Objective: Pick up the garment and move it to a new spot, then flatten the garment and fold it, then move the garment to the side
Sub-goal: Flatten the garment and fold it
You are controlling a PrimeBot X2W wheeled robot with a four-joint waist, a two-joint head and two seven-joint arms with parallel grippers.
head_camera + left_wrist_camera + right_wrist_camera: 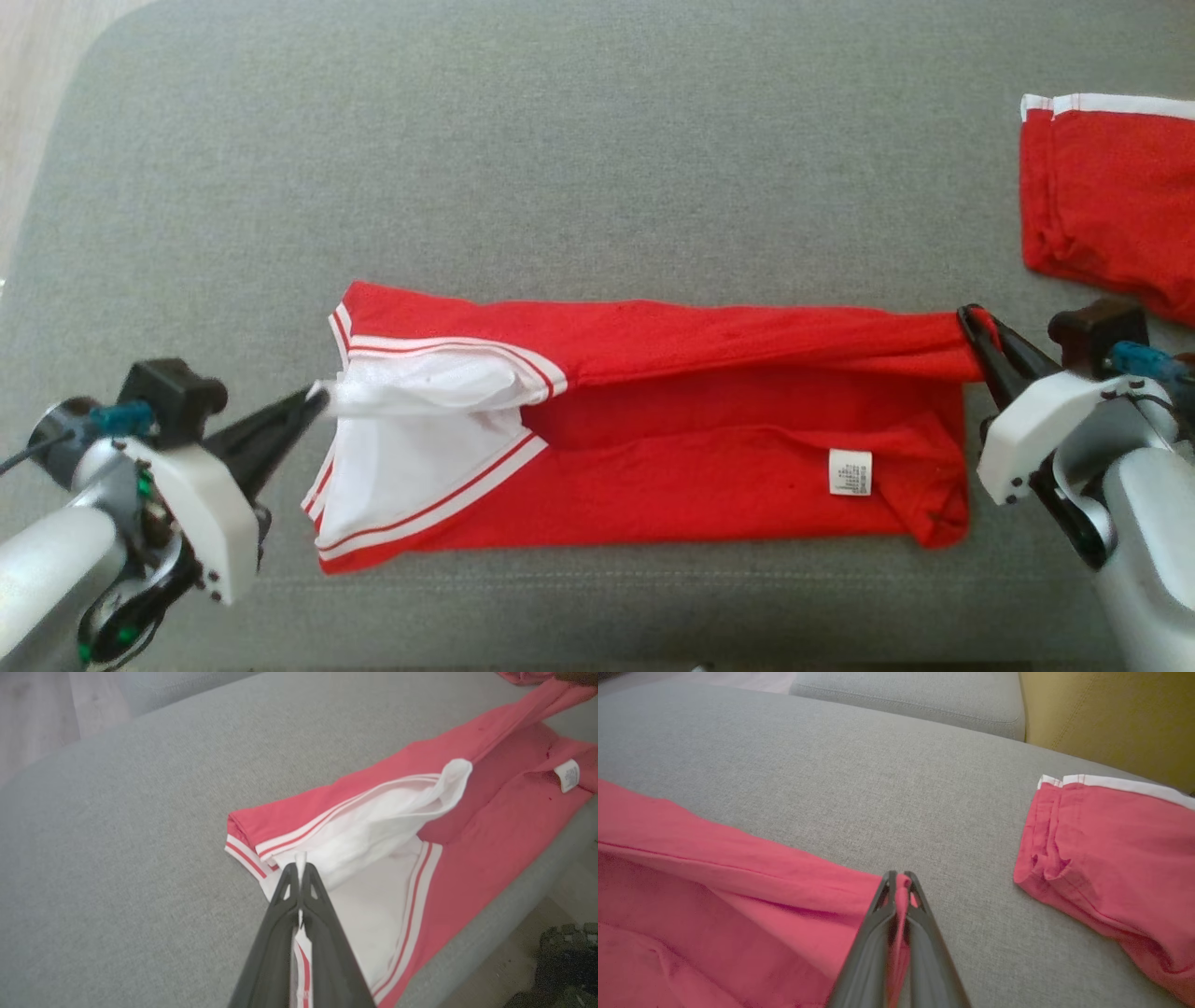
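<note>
While it lies near the middle of the grey cushion (597,168), the red garment (728,448) is held at both ends. Its white, striped end is pinched by the left gripper (316,399), whose fingers are pressed together on the cloth, toward the cushion's left side. Its red corner is clamped tight by the right gripper (969,317), toward the cushion's right side. The far edge is pulled straight between the two. A white label (850,471) is seen on the part nearer the cushion's front edge. A second red garment (1111,205) with a white edge is laid by the cushion's far right side, apart from the first.
</note>
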